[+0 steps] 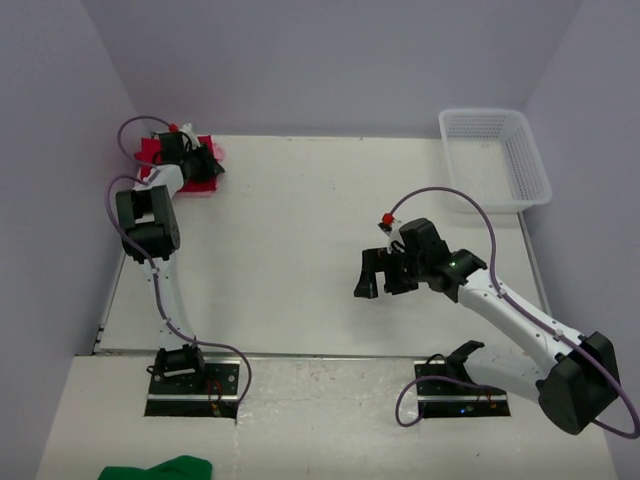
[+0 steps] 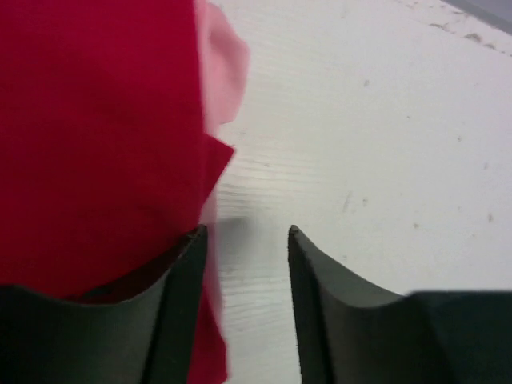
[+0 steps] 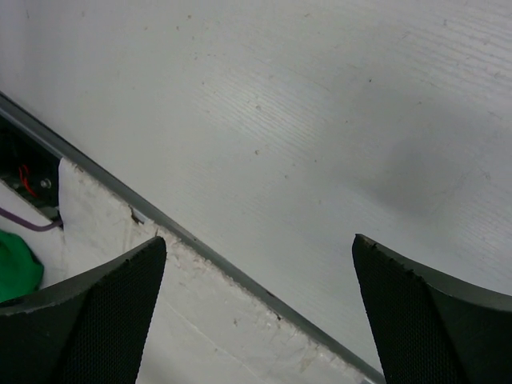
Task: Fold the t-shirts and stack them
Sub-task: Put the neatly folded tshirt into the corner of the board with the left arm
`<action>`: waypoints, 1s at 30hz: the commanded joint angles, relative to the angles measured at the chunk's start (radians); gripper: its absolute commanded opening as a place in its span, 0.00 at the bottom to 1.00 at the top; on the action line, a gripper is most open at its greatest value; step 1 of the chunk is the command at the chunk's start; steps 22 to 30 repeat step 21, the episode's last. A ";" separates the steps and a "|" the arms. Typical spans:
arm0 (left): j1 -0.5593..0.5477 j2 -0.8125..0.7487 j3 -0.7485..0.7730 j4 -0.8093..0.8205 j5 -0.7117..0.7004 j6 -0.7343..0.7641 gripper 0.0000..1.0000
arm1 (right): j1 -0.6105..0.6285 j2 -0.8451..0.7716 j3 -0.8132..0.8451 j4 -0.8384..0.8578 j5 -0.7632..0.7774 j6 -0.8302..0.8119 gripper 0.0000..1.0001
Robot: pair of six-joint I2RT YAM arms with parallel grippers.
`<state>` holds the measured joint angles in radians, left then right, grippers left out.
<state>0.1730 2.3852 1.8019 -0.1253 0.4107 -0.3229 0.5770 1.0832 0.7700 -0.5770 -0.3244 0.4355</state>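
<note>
White table [image 1: 320, 250] from above: the red tee [image 1: 148, 150] lies at the far left corner under the left gripper [image 1: 203, 165]; the right gripper [image 1: 383, 280] hovers right of centre. Left wrist: jaws partly apart, one finger over the red tee, pink tee [image 2: 224, 72] showing at its edge. Right wrist: jaws wide apart above the table.

The crimson red cloth t-shirt [image 1: 150, 152] lies in the far left corner of the white tabletop [image 1: 300, 260]. The pale pink folded t-shirt [image 2: 222, 64] shows just past its edge. The white mesh plastic basket [image 1: 495, 155] stands in the far right corner. The crumpled green cloth [image 1: 160, 468] lies on the near ledge, before the left arm's base.
</note>
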 commanded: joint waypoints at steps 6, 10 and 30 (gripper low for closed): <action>-0.160 -0.282 0.108 -0.074 -0.001 0.080 1.00 | 0.012 0.014 0.064 0.123 0.107 0.005 0.99; -0.202 -0.409 0.103 -0.065 0.036 0.055 1.00 | 0.020 0.023 0.090 0.147 0.122 0.005 0.99; -0.392 -0.923 -0.387 -0.017 0.022 0.031 1.00 | 0.063 -0.077 0.101 0.223 0.217 -0.003 0.99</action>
